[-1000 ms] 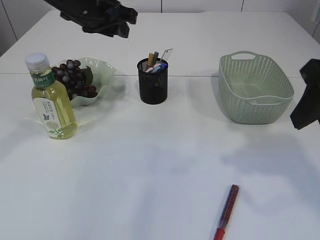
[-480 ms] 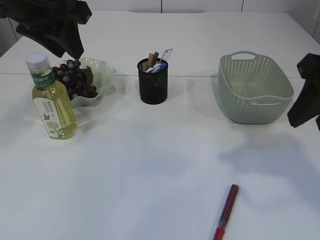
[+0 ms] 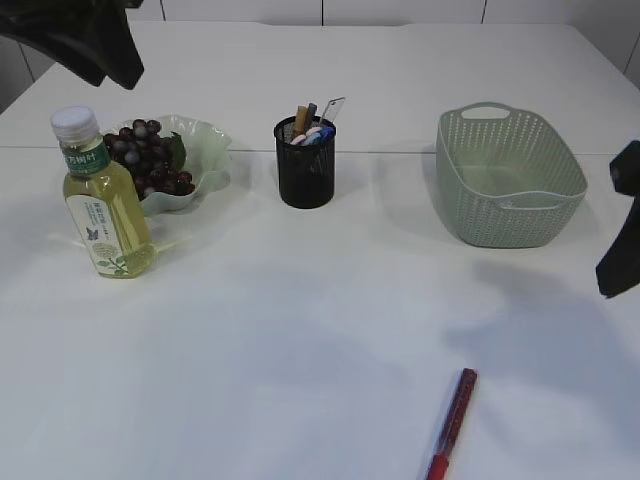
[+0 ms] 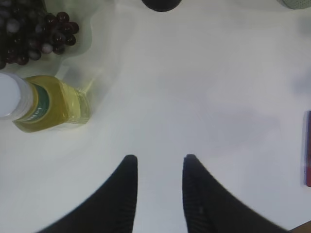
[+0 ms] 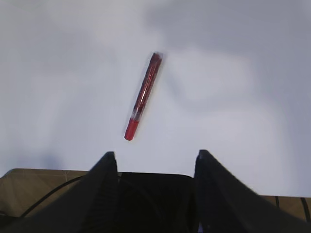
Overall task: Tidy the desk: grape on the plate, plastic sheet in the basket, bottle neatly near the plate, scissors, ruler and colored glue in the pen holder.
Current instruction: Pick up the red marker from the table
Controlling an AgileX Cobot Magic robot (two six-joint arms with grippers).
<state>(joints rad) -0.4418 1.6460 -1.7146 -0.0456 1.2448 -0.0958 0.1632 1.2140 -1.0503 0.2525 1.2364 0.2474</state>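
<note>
The green-tea bottle [image 3: 103,200] stands upright just in front of the pale green plate [image 3: 207,150], which holds the grape bunch [image 3: 150,160]. The black mesh pen holder [image 3: 306,163] has several items sticking out, among them a clear ruler tip [image 3: 335,105]; I cannot tell the scissors apart. A red colored glue pen [image 3: 453,423] lies on the table at the front right. I cannot make out the plastic sheet. My left gripper [image 4: 159,158] hangs open and empty high over the table, the bottle [image 4: 46,102] off to its left. My right gripper [image 5: 155,155] is open and empty, short of the glue pen [image 5: 144,95].
The green basket [image 3: 510,175] sits at the back right. The left arm [image 3: 85,40] shows at the top left corner and the right arm [image 3: 622,235] at the right edge. The table's near edge runs close behind the right gripper in the right wrist view.
The left arm has swung from above the plate to the far top left. The right arm has slid further right and lower at the frame's edge.
</note>
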